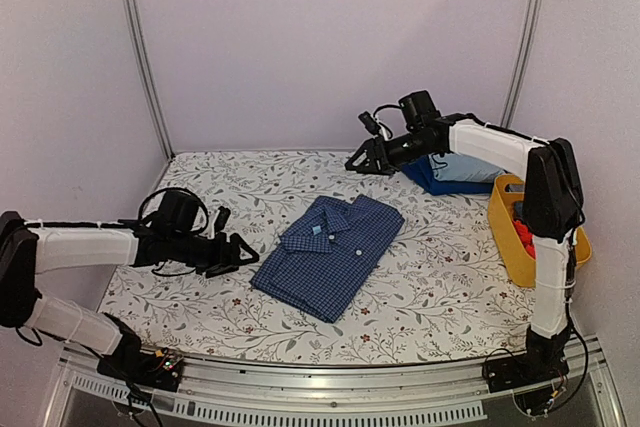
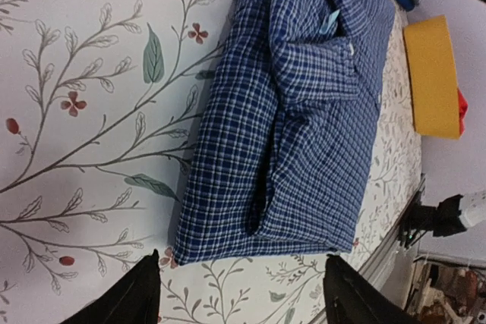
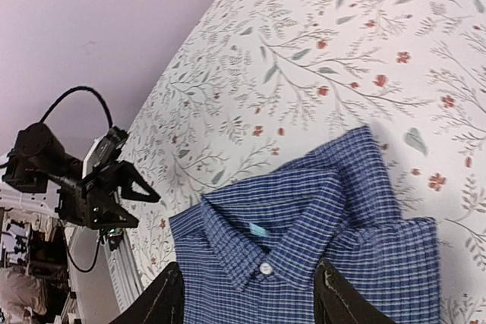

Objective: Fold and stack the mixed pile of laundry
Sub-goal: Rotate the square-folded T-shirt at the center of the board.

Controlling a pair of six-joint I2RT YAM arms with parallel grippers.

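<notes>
Left gripper (image 2: 241,297): my jaws wide apart, nothing between them. It hovers over worktop (image 1: 200,307) toward left edge, near shirt's left side, not touching.

Right gripper (image 3: 250,297): my jaws apart too, empty. Raised over far side of worktop, near the middle, beyond the shirt.

Blue check shirt (image 1: 330,252) – folded, collar buttoned and facing up, lies mid-worktop between my arms.

Navy garment (image 1: 420,177) at far right corner, pale blue garment (image 1: 465,167) on top.

Yellow basket (image 1: 500,222) along right edge – red cloth (image 1: 522,237) inside.
</notes>
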